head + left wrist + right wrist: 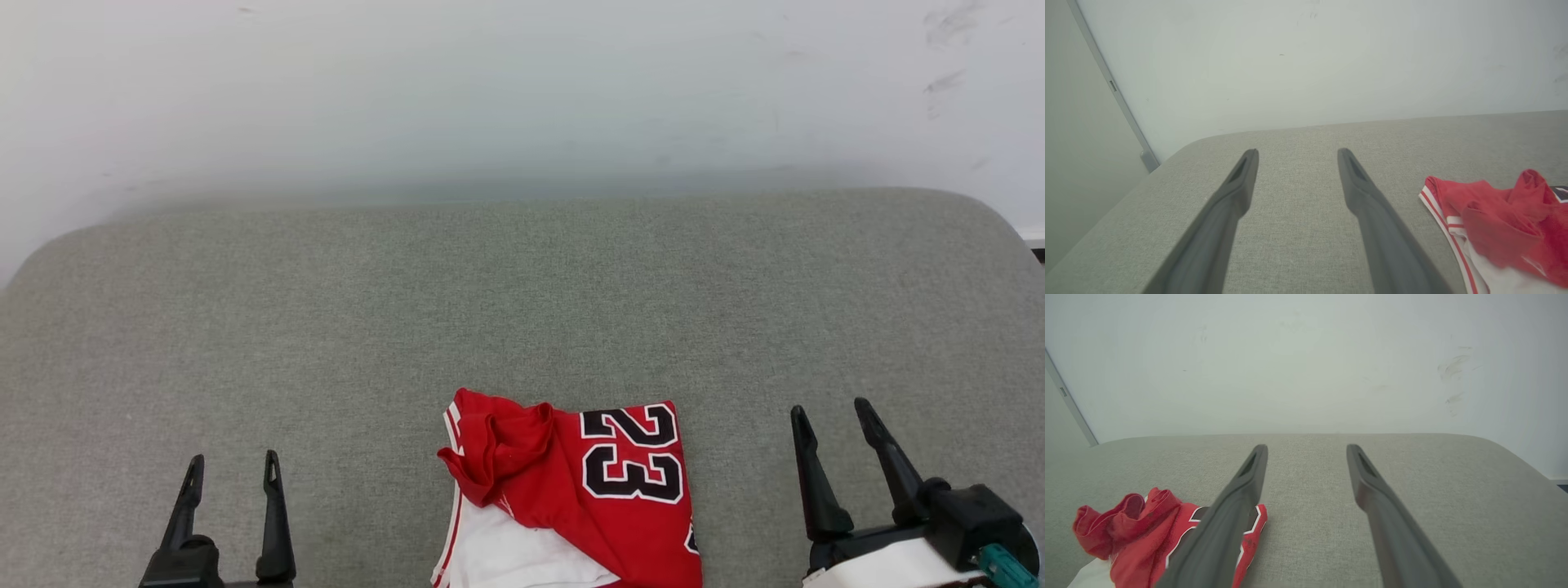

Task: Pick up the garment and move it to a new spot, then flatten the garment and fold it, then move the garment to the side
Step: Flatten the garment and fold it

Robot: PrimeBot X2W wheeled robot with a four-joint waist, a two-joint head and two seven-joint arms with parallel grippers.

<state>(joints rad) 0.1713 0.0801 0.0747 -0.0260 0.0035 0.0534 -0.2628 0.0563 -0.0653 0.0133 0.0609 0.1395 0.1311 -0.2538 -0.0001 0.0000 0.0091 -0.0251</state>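
Garment (620, 514) lies bunched between our two grippers, to the right of our left gripper (233, 457) and to the left of our right gripper (829, 407), apart from both. Its red cloth shows a black, white-outlined 23 (633, 453) on the side nearer our right gripper, and a white panel at the near edge. Both grippers stand spread wide, holding nothing, fingers pointing away from us. Beyond their tips the grey upholstered surface (522, 310) runs on to a white wall (522, 82).
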